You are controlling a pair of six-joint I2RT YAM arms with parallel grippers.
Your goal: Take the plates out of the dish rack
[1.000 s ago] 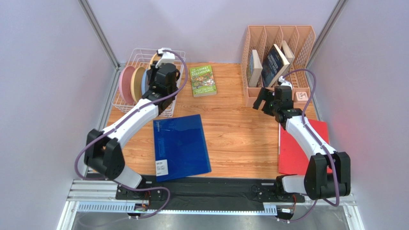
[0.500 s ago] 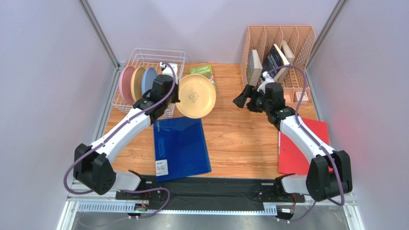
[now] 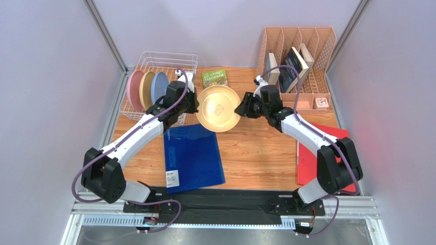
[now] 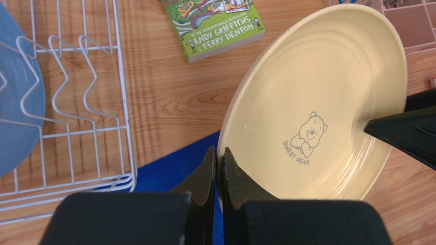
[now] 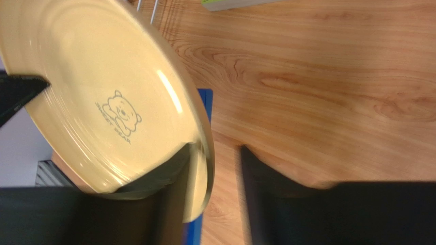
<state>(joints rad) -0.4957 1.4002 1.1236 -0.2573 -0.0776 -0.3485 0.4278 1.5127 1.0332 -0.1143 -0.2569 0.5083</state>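
A pale yellow plate (image 3: 218,108) with a bear mark hangs tilted above the table between both arms. My left gripper (image 3: 196,104) is shut on its left rim; in the left wrist view the jaws (image 4: 218,158) pinch the edge of the plate (image 4: 317,102). My right gripper (image 3: 239,108) straddles the opposite rim. In the right wrist view one finger lies inside the plate (image 5: 102,76), the other stands off it with a gap, so the gripper (image 5: 217,150) is open. The white dish rack (image 3: 158,55) holds a pink plate (image 3: 134,89), a tan plate (image 3: 147,88) and a light blue plate (image 3: 159,86), all upright.
A green book (image 3: 215,81) lies behind the held plate. A blue folder (image 3: 193,155) lies under and in front of it. A red folder (image 3: 312,163) is at the right, and a peach organiser (image 3: 297,61) with books stands at the back right.
My left arm lifted the yellow plate out of the rack and carried it right. My right gripper swung left to the plate's far rim and its jaws narrowed around it.
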